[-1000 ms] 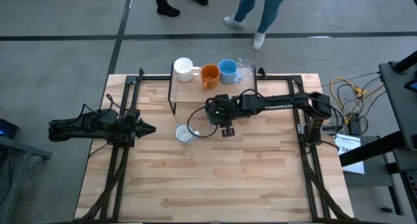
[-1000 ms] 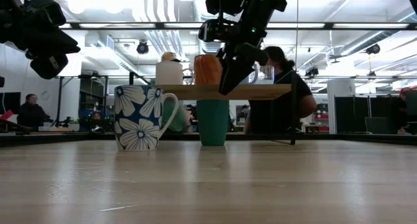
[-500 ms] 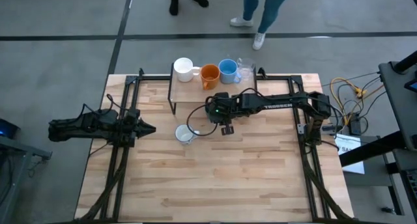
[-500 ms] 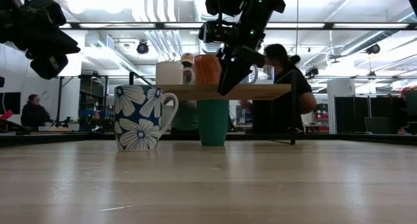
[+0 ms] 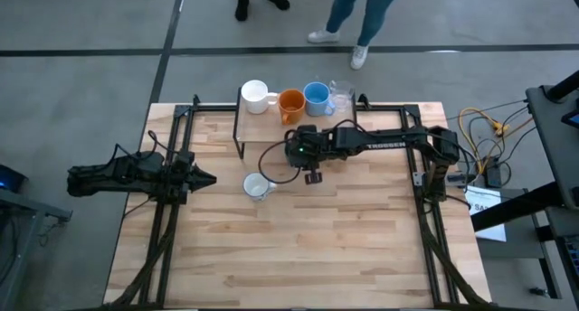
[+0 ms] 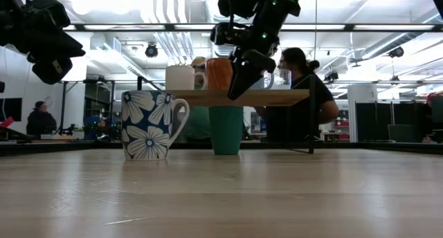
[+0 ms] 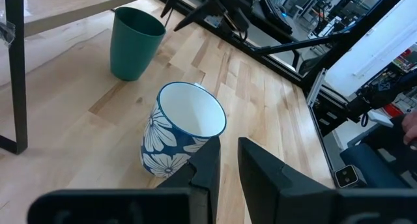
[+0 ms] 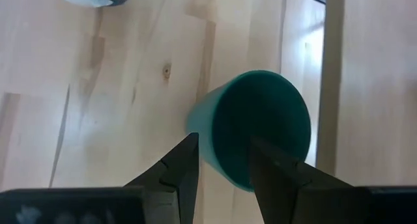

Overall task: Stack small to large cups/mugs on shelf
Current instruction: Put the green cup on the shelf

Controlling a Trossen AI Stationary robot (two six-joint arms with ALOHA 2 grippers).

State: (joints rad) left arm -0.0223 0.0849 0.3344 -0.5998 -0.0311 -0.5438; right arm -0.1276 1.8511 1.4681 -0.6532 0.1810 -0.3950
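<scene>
The dark green cup (image 8: 260, 129) (image 6: 226, 130) stands upright on the table at the shelf's near edge; the arm hides it in the high view. My right gripper (image 8: 221, 162) (image 6: 235, 93) (image 5: 312, 176) hangs open just above its rim, fingers pointing down, touching nothing. The blue-flowered white mug (image 5: 257, 186) (image 7: 184, 129) stands on the table to its left. On the shelf (image 5: 271, 130) stand a white mug (image 5: 254, 96), an orange mug (image 5: 291, 103), a light blue mug (image 5: 316, 96) and a clear glass (image 5: 340, 98). My left gripper (image 7: 228, 159) (image 5: 208, 178) waits at the table's left, narrowly open.
The shelf's black leg (image 7: 16, 68) stands near the green cup (image 7: 133, 43). Black arm frames run along both table sides (image 5: 167, 230). Bare wood spreads over the table's near half (image 5: 308, 257). People move about behind the far edge (image 6: 297, 93).
My right gripper has crept a little toward the far edge and the shelf, staying above the green cup with its fingers open. The cups and mugs have kept their places.
</scene>
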